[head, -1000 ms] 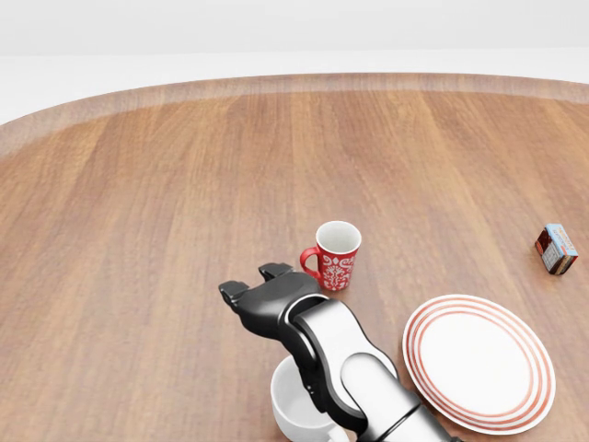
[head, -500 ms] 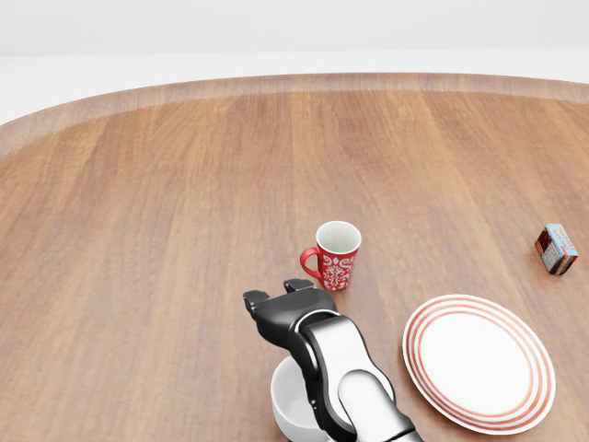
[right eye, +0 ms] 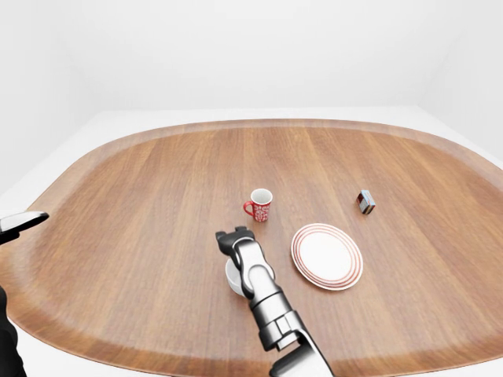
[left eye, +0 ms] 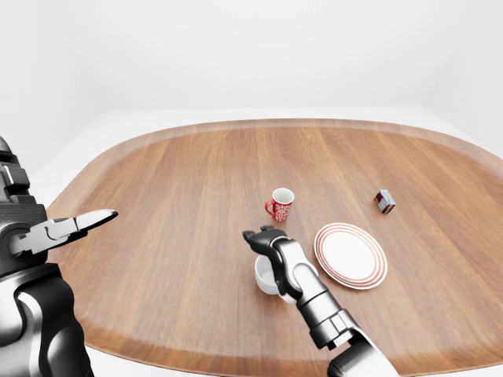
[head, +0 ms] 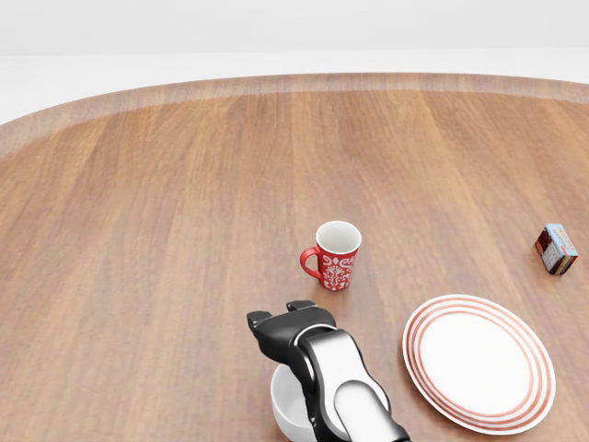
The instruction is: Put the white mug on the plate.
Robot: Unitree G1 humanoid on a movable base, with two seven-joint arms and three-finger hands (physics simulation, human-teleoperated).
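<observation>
The white mug (head: 285, 407) stands at the bottom of the head view, mostly hidden under my right forearm. My right hand (head: 279, 321) hovers just above the mug's upper rim with its black fingers (head: 259, 322) spread open, holding nothing. To the mug's right lies the white plate with red rings (head: 479, 361), empty. In the left-eye view my left hand (left eye: 75, 227) is raised at the far left edge, off the table's side, fingers stretched out and open.
A red patterned mug (head: 333, 255) stands upright just above my right hand. A small blue and dark brown box (head: 556, 249) lies at the right edge. The round wooden table (left eye: 173, 181) stretches wide to the left and top.
My right hand has drawn back down and to the right in the head view, coming closer over the white mug. The mugs, plate and box have not moved.
</observation>
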